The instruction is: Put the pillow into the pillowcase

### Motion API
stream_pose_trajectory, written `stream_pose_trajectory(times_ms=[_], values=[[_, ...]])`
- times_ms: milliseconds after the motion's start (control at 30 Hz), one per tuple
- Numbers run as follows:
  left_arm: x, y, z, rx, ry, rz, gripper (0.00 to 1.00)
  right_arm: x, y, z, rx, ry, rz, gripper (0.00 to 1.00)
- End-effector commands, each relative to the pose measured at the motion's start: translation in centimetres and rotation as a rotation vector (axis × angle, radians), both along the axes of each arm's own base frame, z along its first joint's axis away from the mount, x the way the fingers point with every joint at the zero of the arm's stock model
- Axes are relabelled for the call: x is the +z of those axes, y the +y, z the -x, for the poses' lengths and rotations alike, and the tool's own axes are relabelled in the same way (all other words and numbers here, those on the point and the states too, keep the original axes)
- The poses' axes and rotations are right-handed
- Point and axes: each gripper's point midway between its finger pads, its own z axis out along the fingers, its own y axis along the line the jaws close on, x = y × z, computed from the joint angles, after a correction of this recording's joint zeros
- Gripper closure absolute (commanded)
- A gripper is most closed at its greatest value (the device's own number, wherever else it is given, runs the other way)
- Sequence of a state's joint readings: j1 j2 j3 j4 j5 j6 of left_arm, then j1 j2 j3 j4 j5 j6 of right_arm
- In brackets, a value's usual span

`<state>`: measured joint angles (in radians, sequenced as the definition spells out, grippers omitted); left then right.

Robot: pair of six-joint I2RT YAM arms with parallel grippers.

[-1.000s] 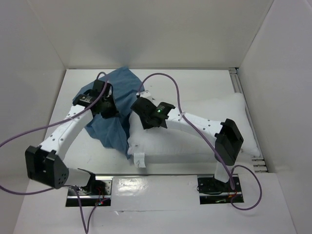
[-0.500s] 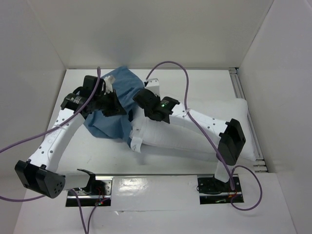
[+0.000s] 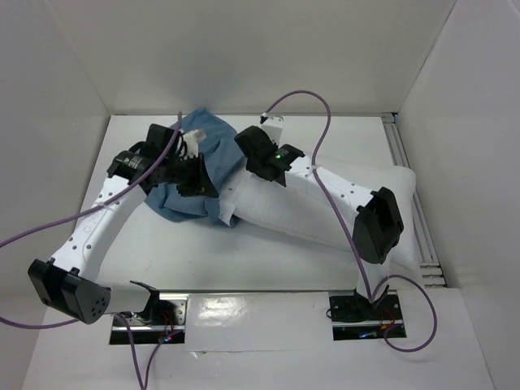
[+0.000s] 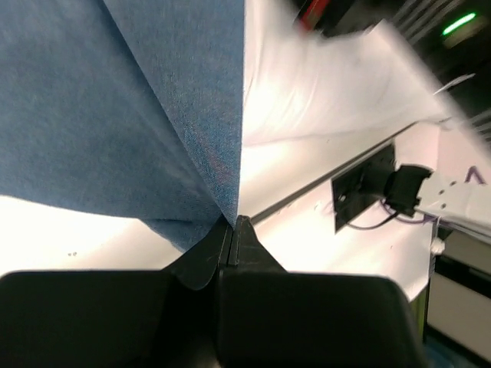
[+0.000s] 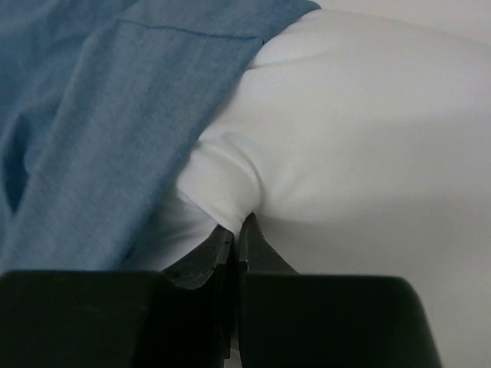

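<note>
Blue, soft and finely woven, the pillowcase [image 4: 138, 100] hangs in long folds that narrow to a point right at my left gripper [image 4: 234, 226]. The two black fingers are pressed flat together with a thin pinch of that cloth between their tips. From above, the pillowcase [image 3: 183, 183] is a crumpled, wrinkly heap on the left half of the white table [image 3: 162, 252], bunched around the left end of the pillow [image 3: 280, 215].

My right gripper [image 5: 236, 226] is closed too, nipping a small pucker of the pillow's smooth white cover; the fabric draws into tight creases where the tips bite. Just left of that pinch the hemmed edge of the pillowcase [image 5: 100, 115] lies over the rounded white bulge of the pillow [image 5: 360, 138], so the blue cloth overlaps the end of the cushion. How far the end reaches inside I cannot tell.

Seen from overhead, the pillow is a long, plump white shape stretching from the blue heap to the right side of the table, lying under my right arm — most of it is bare.
</note>
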<state>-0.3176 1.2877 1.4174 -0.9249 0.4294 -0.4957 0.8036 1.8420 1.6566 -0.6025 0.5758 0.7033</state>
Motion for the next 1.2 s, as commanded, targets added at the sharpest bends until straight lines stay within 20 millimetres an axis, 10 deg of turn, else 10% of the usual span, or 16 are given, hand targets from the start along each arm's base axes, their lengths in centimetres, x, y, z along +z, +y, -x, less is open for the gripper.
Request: stream_pose_trajectory(times_ms=[0, 267, 500, 667, 733, 833, 1167], values=[[-2.0, -1.0, 3.2, -0.098, 0.109, -0.036, 1.0, 6.7, -1.9, -5.2, -0.184, -0.212, -0.184, 1.0], [-1.1, -2.4, 3.1, -0.142, 0.101, -0.048, 1.0, 5.8, -1.3, -7.4, -0.175, -0.175, -0.2, 1.0], [6.8, -7.3, 1.3, -0.263, -0.012, 0.239, 1.0, 0.5, 0.5, -8.6, -0.201, -0.104, -0.106, 1.0], [3.9, -7.4, -0.1, -0.228, 0.054, 0.19, 0.84, -0.6, 2.1, -7.2, -0.063, -0.035, -0.182, 1.0], [2.2, -6.3, -1.1, -0.18, 0.078, 0.147, 0.65, 3.6, 2.1, -6.4, 0.006, -0.107, -0.315, 0.8], [1.6, -4.8, -2.2, -0.125, 0.092, 0.143, 0.48, 3.0, 0.2, -4.1, 0.049, -0.094, -0.344, 0.48], [1.5, -1.5, -9.7, 0.047, -0.014, 0.021, 0.44, 6.8, -8.8, 0.7, 0.013, -0.071, -0.16, 0.14]])
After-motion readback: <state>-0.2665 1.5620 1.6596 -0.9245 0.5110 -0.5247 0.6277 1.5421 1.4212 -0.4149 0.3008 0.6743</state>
